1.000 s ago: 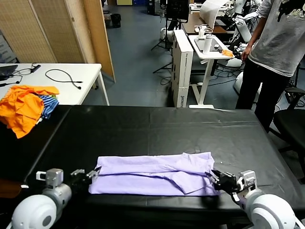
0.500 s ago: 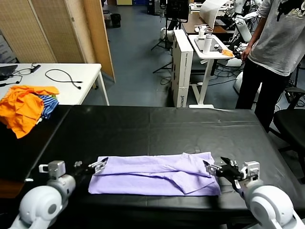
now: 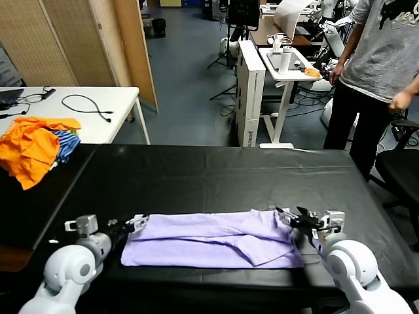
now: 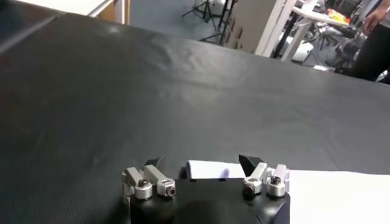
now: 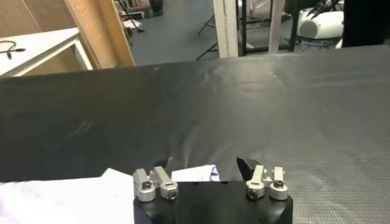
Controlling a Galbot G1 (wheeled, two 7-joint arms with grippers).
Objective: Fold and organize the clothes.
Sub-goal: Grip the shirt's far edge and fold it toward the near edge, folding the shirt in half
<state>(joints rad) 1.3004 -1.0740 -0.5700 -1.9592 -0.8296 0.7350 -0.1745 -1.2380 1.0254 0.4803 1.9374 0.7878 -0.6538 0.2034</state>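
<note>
Head view: T-shirt [image 3: 213, 239] lies with long axis 9-to-3 o'clock; left gripper [image 3: 137, 222] and right gripper [image 3: 290, 216], both spread, flank its far corners, equally near.

The T-shirt [image 3: 213, 239] is soft purple cloth with little wrinkles. The table top [image 3: 216, 176] is black and a bit shiny (like smooth plastic sheet, with tiny bumps close up). The left gripper [image 4: 204, 172] and the right gripper [image 5: 205, 170] have shiny silver metal fingers on smooth black bodies. The arms look like smooth white plastic.
</note>
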